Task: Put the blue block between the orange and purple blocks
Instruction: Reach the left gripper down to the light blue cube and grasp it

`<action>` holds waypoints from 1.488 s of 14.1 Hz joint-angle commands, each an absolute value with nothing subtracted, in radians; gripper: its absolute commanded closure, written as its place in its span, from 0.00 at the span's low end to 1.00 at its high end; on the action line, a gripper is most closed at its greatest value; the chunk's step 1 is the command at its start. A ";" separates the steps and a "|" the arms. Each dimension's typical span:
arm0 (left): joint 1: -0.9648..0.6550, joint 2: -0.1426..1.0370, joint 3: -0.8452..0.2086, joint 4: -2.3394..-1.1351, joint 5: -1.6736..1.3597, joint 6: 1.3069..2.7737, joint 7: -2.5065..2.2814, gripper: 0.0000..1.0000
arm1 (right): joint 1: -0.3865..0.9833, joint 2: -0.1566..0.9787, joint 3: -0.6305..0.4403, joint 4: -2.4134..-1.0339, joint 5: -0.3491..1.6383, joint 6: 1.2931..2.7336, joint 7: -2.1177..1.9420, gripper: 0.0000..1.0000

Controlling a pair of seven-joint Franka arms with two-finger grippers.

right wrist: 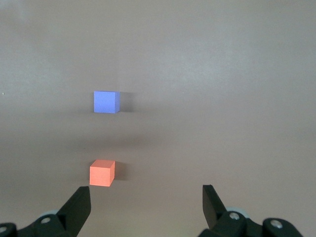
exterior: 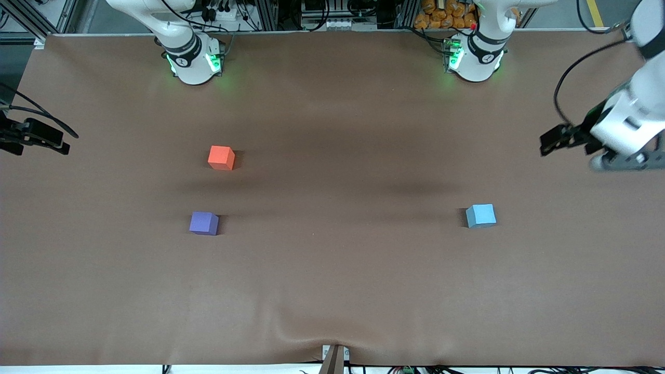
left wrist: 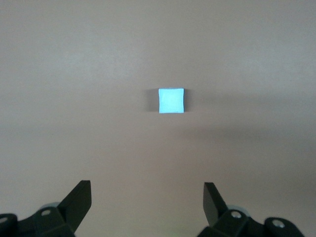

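The blue block (exterior: pixel 480 215) sits alone on the brown table toward the left arm's end; it also shows in the left wrist view (left wrist: pixel 171 100). The orange block (exterior: pixel 221 157) and the purple block (exterior: pixel 203 223) sit toward the right arm's end, the purple one nearer to the front camera, with a gap between them. Both show in the right wrist view: orange (right wrist: pixel 102 173), purple (right wrist: pixel 106 101). My left gripper (left wrist: pixel 147 197) is open and empty, up over the table's left-arm end (exterior: pixel 621 162). My right gripper (right wrist: pixel 147 200) is open and empty; only a black part of that hand (exterior: pixel 34 137) shows at the front view's edge.
The brown table cover (exterior: pixel 332 270) has a wrinkle at its front edge (exterior: pixel 332 337). The two arm bases (exterior: pixel 195 62) (exterior: pixel 475 59) stand along the back edge. Cables and equipment lie past that edge.
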State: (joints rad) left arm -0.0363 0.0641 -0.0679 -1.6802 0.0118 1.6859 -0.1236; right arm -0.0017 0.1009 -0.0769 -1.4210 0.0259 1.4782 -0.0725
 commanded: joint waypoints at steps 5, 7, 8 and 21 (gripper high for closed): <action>-0.060 0.113 -0.086 -1.963 -0.003 2.055 -0.141 0.00 | 0.003 0.095 -0.074 -1.391 0.009 1.427 -0.080 0.00; -0.052 0.167 -0.086 -1.982 -0.003 2.103 -0.144 0.00 | 0.003 0.097 -0.074 -1.391 0.012 1.425 -0.081 0.00; -0.055 0.187 -0.086 -1.986 -0.003 2.115 -0.144 0.00 | 0.002 0.098 -0.074 -1.391 0.015 1.427 -0.083 0.00; -0.051 0.431 -0.086 -2.014 -0.002 2.417 -0.146 0.00 | 0.000 0.130 -0.074 -1.391 0.072 1.443 -0.077 0.00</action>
